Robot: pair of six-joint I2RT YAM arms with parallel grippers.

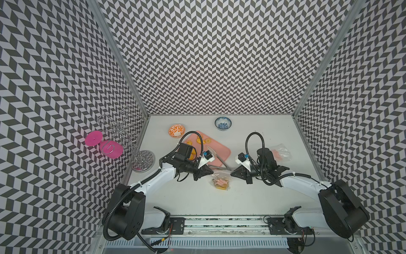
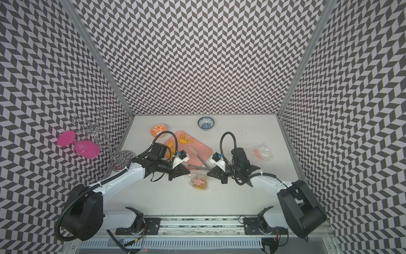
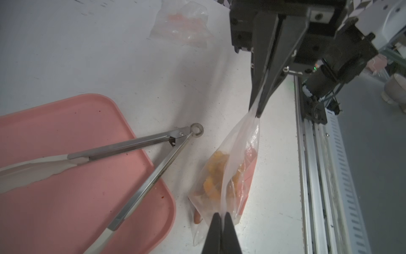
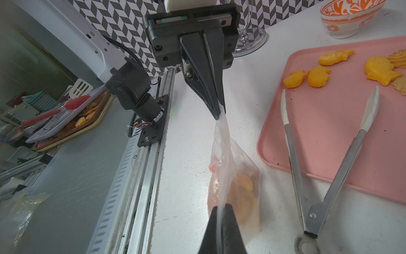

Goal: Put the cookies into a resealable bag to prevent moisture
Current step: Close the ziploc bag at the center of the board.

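Left hand (image 3: 222, 216), right hand (image 4: 220, 209), one bag (image 3: 228, 176) between

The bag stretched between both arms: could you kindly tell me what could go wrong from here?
1. The left tool and right tool each pinch only the thin top edge of the bag; the taut film might slip or tear, spilling its contents.
2. Several cookies lie on the pink tray; sealing now would likely leave them out.
3. The tongs lie close beside the bag; a swing could knock them.
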